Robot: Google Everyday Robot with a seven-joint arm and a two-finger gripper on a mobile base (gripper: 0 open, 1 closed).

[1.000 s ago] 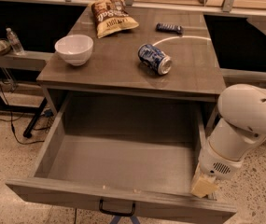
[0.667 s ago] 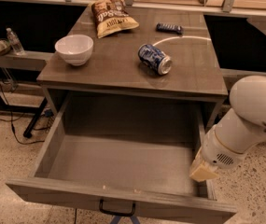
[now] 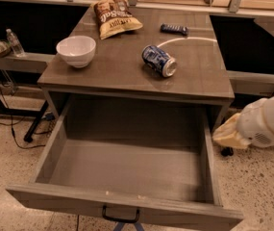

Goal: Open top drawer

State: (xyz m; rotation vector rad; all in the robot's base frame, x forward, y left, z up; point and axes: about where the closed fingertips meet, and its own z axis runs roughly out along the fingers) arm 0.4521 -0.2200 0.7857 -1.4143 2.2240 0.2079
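Finding: the top drawer (image 3: 127, 165) stands pulled far out from under the tabletop (image 3: 122, 76), filling the lower centre of the frame, its plain grey interior bare. By this view, the task looks essentially complete.

Gripper (image 3: 230, 134): at the right edge of the frame, just beside the drawer's right side wall and outside it, not touching the drawer. Whether it is apart or together cannot be told from this angle.

Handling: a rigid laminate box on runners, likely moderate in weight and sliding straight, not fragile. The proper hold is the black bar handle (image 3: 120, 215) at the lower centre of the front panel; the flat front offers no other purchase.

Clearance: the tabletop's front edge and the right side wall are the nearest edges to the gripper. Open floor lies to the lower right. On the tabletop, the bowl (image 3: 76, 50), can (image 3: 159, 60) and chip bag (image 3: 113, 16) sit well back from the drawer.
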